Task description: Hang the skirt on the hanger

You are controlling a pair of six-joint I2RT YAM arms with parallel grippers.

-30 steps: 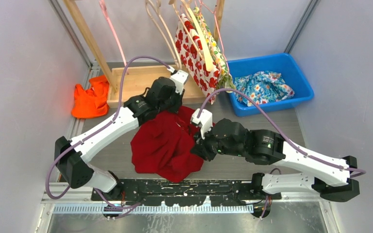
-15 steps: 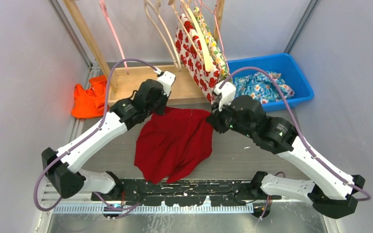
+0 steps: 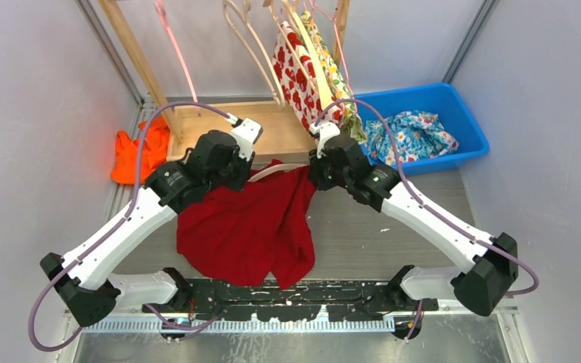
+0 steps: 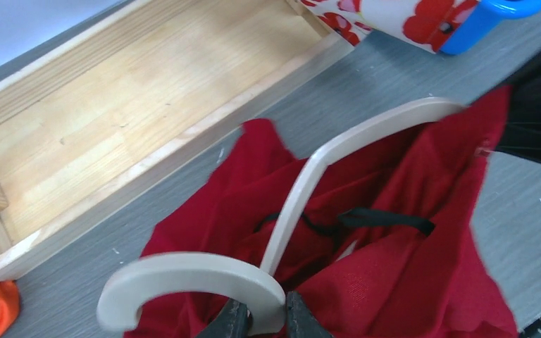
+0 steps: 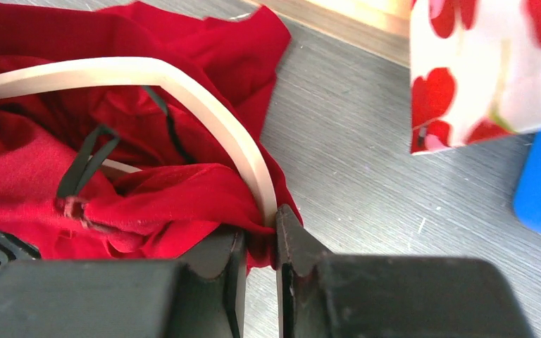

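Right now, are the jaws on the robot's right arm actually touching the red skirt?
Touching. The right wrist view shows a fold of the red skirt pinched between the right arm's jaws, just beside the end of the hanger.

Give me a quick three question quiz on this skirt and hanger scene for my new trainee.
1. True or false: the floral cloth lies in the blue bin.
2. The left gripper is shut on: A) wooden hanger, B) floral cloth, C) blue bin?
3. What does the right gripper pinch?
Key: 1 true; 2 A; 3 the red skirt.
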